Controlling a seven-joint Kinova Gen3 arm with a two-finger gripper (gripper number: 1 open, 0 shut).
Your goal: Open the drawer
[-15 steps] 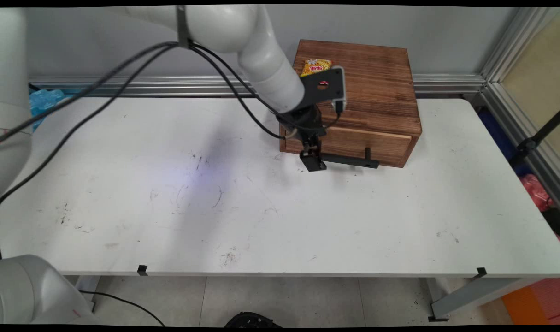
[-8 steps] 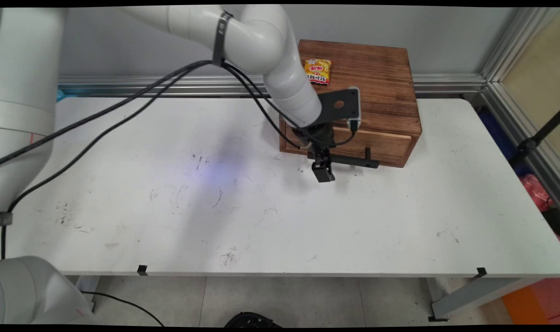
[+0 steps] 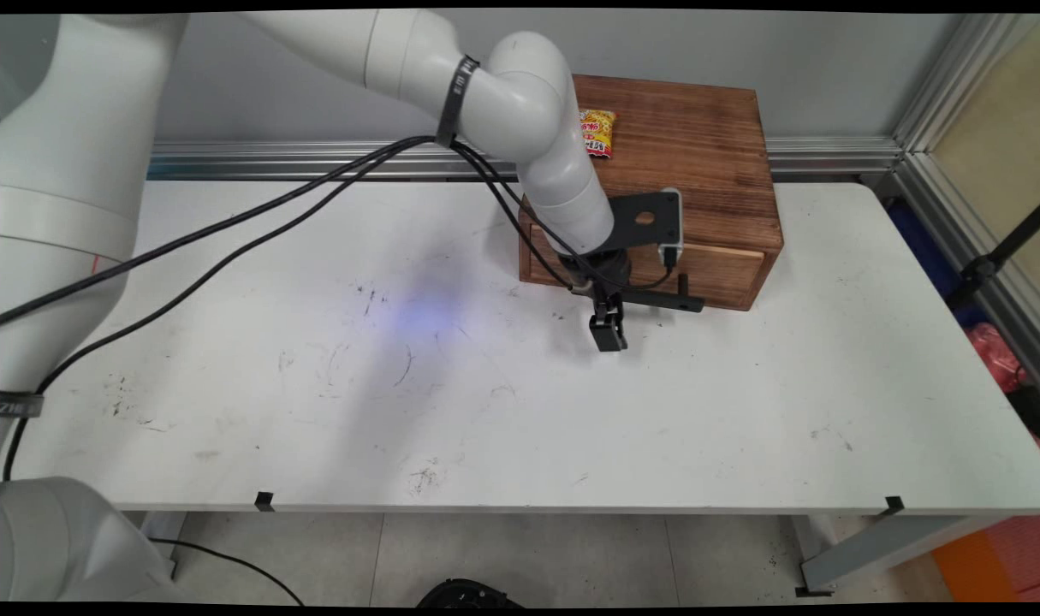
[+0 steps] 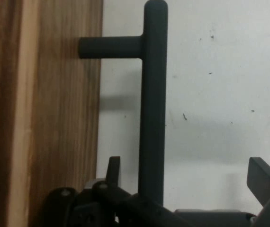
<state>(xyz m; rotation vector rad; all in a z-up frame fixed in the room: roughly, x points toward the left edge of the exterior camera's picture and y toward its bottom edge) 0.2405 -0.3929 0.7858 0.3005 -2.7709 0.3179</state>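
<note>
A brown wooden box [image 3: 699, 162] stands at the back of the white table [image 3: 485, 411]. Its drawer front [image 3: 716, 269] carries a long black bar handle [image 3: 661, 299] on short posts. My black gripper [image 3: 609, 332] hangs just above the table at the handle's left end and is open. In the hand view the handle [image 4: 152, 94] runs up the picture between my fingers, close to the left fingertip [image 4: 113, 165] and far from the right one [image 4: 263, 174]; the gripper [image 4: 188, 169] holds nothing. The drawer front [image 4: 54, 118] fills the left side. A yellow snack packet [image 3: 598, 131] lies on the box's top.
Black cables [image 3: 271, 214] hang from the arm over the table's left half. An aluminium rail [image 3: 828, 152] runs along the wall behind the box. Red and blue items [image 3: 995, 355] sit off the table's right edge.
The gripper has moved right and toward the table's near side, from the box's left front corner to the handle's left end. The packet, in full view a second ago, is now partly hidden by the arm.
</note>
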